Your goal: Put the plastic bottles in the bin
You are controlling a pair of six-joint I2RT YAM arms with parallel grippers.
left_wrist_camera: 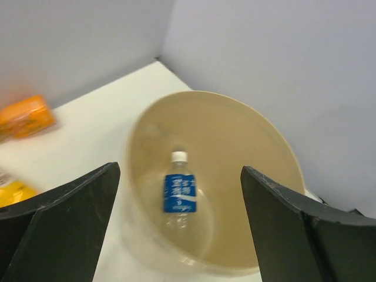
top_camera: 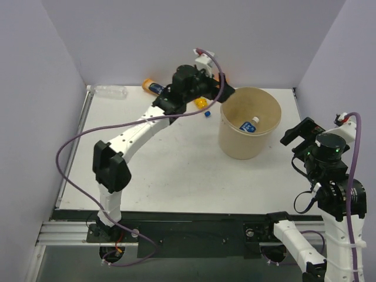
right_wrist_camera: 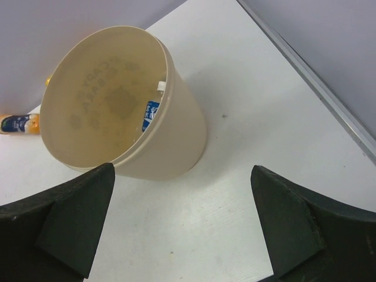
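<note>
Clear blue-labelled bottle (left_wrist_camera: 179, 191) lies inside smooth round bin (left_wrist_camera: 235, 135).

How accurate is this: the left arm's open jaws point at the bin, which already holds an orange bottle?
Wrong on the bottle. The bin holds the clear bottle with the blue label, not an orange one, as the left wrist view shows. The rest stands.

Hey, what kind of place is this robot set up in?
Probably a lab robot test cell: plain panel walls box in a white table, with a metal mounting rail along its near edge.
</note>
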